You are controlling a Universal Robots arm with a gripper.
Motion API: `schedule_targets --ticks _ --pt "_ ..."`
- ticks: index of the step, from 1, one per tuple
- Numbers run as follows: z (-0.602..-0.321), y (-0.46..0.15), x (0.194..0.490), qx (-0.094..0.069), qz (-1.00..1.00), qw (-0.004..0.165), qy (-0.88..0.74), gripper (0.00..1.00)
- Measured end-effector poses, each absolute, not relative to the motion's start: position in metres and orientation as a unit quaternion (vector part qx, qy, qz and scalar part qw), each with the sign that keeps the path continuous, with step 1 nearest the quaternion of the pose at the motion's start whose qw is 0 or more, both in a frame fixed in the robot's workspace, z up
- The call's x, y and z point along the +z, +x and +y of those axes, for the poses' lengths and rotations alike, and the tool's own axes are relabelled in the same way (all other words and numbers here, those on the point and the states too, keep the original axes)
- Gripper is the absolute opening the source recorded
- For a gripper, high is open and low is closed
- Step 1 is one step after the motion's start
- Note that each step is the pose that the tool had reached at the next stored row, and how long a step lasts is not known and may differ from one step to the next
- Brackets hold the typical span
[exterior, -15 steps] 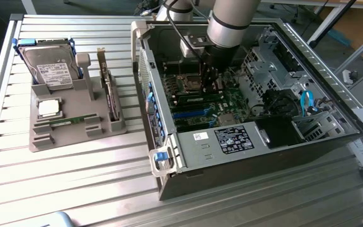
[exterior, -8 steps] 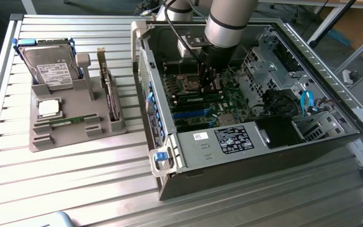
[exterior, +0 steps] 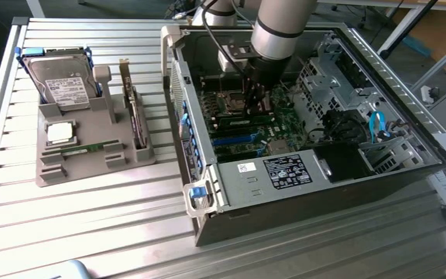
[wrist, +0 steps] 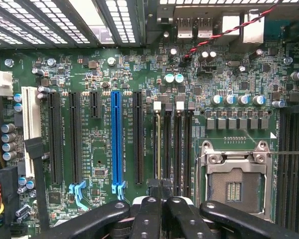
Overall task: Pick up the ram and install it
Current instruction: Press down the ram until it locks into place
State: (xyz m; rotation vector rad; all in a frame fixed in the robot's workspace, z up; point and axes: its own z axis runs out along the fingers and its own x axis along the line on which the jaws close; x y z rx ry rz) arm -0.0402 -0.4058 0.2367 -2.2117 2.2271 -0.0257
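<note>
Slatted metal bench [exterior: 91,221]; gripper [exterior: 254,96] inside open PC case [exterior: 301,192], fingers clenched, over motherboard [wrist: 104,164] memory slots [wrist: 172,144].

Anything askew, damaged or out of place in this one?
Nothing stands out. One ram stick lies flat in the grey tray, with the hard drive and expansion card seated in their own holders. The gripper hangs with shut fingers over the motherboard's memory slots. No spill or damage shows.
</note>
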Motion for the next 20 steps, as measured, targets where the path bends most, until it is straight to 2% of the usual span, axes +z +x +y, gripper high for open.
schedule_targets --ticks 20 --pt "-0.4069 -0.0402 0.2342 -0.008 0.710 0.001 -0.705 0.11"
